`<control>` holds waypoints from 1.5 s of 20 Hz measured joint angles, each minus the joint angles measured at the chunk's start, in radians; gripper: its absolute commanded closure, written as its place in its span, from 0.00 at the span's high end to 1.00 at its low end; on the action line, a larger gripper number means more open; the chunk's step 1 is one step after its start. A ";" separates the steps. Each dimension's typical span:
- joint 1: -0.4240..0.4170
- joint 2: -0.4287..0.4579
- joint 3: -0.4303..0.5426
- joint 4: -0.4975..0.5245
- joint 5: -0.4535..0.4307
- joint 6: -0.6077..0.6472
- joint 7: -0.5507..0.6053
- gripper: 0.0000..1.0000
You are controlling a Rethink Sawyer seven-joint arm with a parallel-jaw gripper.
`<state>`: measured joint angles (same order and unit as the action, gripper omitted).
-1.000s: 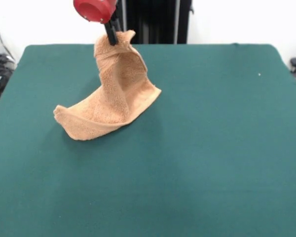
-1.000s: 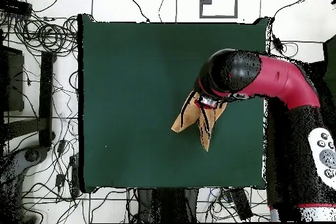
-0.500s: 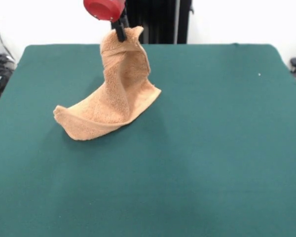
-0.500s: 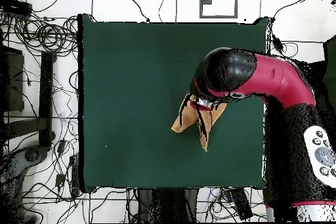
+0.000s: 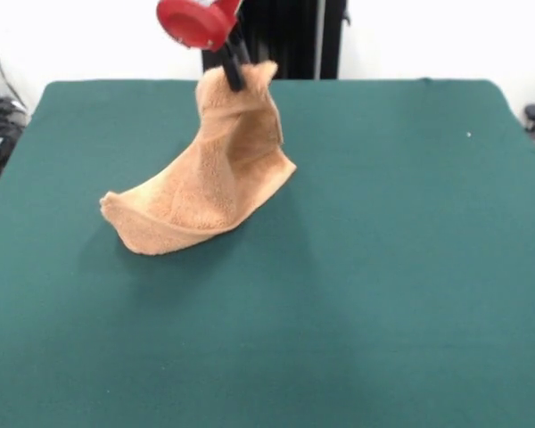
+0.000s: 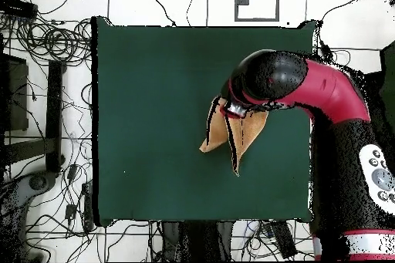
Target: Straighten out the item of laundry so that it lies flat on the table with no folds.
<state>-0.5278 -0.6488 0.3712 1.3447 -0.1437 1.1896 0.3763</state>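
The item of laundry [image 5: 205, 178] is a tan-orange terry towel, and one corner of it is lifted off the green table [image 5: 383, 267]. My gripper [image 5: 235, 77] is shut on that raised corner at the far left-centre of the front view. The towel hangs down from the grip in a curved fold, and its lower part rests on the cloth, stretching to the left. From overhead the towel [image 6: 231, 133] shows as a narrow folded shape just below the arm's head [image 6: 266, 79], which hides the gripper itself.
The red and black arm [image 6: 339, 121] reaches in over the table's right side in the overhead view. Cables and equipment [image 6: 42, 82] lie on the floor beyond the left edge. A dark post [image 5: 285, 36] stands behind the table's far edge.
My gripper has carried the held corner to the right in the front view. The towel has stretched out after it, and its resting part has shifted slightly right.
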 measured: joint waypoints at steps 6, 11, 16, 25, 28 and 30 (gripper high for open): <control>-0.015 0.049 0.017 -0.078 0.003 -0.215 0.000 0.00; -0.026 0.114 0.035 -0.200 0.003 -0.298 0.000 0.00; -0.026 0.176 0.058 -0.312 -0.001 -0.298 0.000 0.00; -0.028 0.237 0.090 -0.430 -0.028 -0.265 -0.002 0.00; -0.031 0.245 0.098 -0.463 -0.031 -0.191 -0.005 0.00; -0.035 0.252 0.109 -0.493 -0.034 -0.101 -0.009 0.00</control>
<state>-0.5626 -0.3972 0.4804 0.8520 -0.1773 1.0890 0.3670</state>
